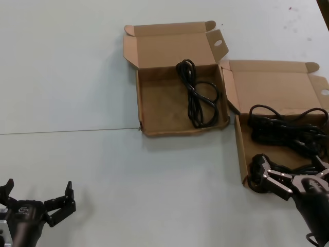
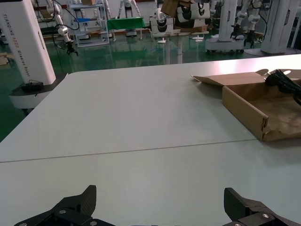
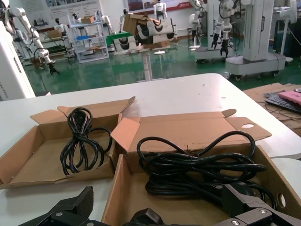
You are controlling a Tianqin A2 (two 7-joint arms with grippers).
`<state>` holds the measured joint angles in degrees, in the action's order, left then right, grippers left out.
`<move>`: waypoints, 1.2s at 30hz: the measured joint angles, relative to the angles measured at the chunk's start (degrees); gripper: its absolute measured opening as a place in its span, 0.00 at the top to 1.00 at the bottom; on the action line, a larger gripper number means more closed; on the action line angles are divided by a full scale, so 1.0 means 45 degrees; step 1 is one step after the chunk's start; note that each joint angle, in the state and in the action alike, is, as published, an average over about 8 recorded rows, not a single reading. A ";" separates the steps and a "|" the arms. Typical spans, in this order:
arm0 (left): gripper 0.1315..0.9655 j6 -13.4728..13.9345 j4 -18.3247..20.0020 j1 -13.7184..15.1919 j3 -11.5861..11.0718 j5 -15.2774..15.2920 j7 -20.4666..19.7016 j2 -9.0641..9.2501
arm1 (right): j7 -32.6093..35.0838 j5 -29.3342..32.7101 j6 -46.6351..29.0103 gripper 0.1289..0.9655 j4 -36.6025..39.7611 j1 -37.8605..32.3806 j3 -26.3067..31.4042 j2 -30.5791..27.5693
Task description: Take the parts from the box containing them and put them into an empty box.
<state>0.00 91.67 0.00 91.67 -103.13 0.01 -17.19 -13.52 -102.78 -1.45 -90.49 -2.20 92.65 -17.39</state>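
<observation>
Right claw (image 1: pixel 269 176): being held spread wide over the near edge of the box containing them (image 1: pixel 240 154), gripping nothing (fingers straddling the parts (image 1: pixel 288 131)).
Left claw (image 1: pixel 36 198): being held wide apart above the desk (image 1: pixel 77 77), idle.
Empty box (image 1: pixel 146 100): one cable (image 1: pixel 198 95) is lying inside.

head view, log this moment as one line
right tool: open over black coiled cables in straight-walled cardboard box | left tool: open, idle | wavy-walled cardboard box: one cable

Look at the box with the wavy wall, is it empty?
No, one coiled black cable already lies inside the wavy-walled box.
</observation>
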 joint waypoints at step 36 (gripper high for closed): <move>0.00 0.0000 0.0000 0.0000 0.0000 0.0000 -0.0003 0.0000 | 0.0000 0.0000 0.0000 0.00 0.0000 0.0000 0.0000 0.0000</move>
<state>0.00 91.67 0.00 91.67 -103.13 0.00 -17.19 -13.52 -102.78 -1.45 -90.49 -2.20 92.65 -17.39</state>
